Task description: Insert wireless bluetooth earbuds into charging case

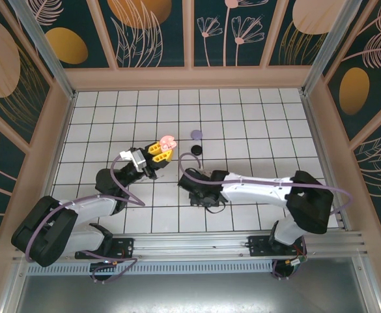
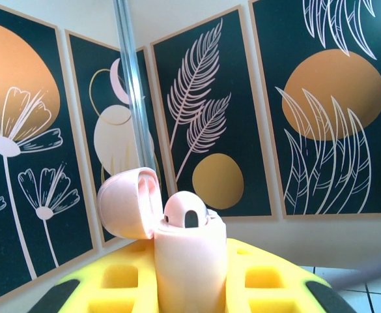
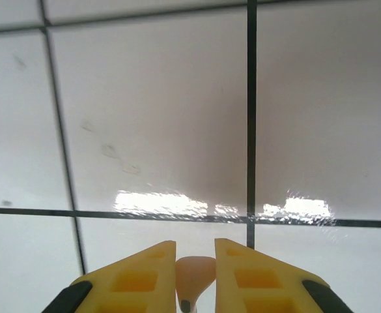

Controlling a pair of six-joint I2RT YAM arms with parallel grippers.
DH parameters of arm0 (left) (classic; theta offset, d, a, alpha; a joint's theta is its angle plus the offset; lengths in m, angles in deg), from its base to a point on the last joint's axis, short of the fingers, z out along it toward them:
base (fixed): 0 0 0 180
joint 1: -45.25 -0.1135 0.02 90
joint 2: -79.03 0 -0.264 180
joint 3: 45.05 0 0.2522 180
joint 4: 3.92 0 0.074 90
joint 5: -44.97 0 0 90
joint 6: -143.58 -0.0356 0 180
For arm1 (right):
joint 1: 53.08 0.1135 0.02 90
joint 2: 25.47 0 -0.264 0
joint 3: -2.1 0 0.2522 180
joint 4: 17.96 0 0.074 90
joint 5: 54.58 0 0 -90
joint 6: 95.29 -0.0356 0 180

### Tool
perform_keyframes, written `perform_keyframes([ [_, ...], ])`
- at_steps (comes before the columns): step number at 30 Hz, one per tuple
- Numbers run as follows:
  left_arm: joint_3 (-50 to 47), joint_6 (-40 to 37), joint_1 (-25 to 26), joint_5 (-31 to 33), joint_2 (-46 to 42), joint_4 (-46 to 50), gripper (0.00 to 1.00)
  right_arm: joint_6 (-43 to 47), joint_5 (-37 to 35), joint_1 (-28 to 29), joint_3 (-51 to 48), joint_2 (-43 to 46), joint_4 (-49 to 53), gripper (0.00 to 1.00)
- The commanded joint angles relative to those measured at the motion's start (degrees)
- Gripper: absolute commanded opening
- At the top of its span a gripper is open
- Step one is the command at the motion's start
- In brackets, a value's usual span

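1. Left gripper (image 1: 163, 145): raised over the left-middle of the white tiled table (image 1: 262, 124). Its yellow fingers (image 2: 122, 279) are pressed against the two sides of the pink charging case (image 2: 190, 261), which stands upright between them.
2. Pink charging case: the hinged lid (image 2: 130, 202) is swung open to the left. In the top view the case (image 1: 168, 141) sits at the far tip of the left gripper.
3. Seated earbud (image 2: 185, 214): a pink earbud lodged in the open case, with its rounded head and a dark oval spot showing above the rim.
4. Right gripper (image 1: 202, 195): low over the table, near the middle and to the right of the left gripper. In the wrist view its yellow fingers (image 3: 141, 274) pinch the second pink earbud (image 3: 194, 277) between them, directly over a white tile.
5. Lilac rounded item (image 1: 195, 135) and black rounded item (image 1: 196, 150): both lie on the table, the lilac one farther away and the black one just nearer. They are to the right of the pink charging case and too small to make out further.
6. Wall panels (image 2: 327, 98): dark, with orange discs and pale leaf and flower outlines.
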Motion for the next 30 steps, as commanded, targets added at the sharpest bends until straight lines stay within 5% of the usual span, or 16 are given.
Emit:
perform_keyframes([
  [1,2.4,-0.5,0.2,-0.8,-0.8,0.4,0.0,2.7,-3.8,-2.7,2.8,4.7,2.2,0.17],
  [15,6.8,-2.3,0.3,-2.7,1.5,4.7,0.0,20.5,-4.8,-19.4,19.4,14.7,-0.5,0.17],
  [23,9.0,-1.7,0.3,-2.6,6.8,3.5,0.0,28.9,-4.3,-20.6,33.0,10.4,-2.0,0.17],
  [30,12.3,0.6,0.3,-2.9,12.9,0.1,0.0,32.4,-1.2,-20.6,35.3,8.9,-4.8,0.17],
])
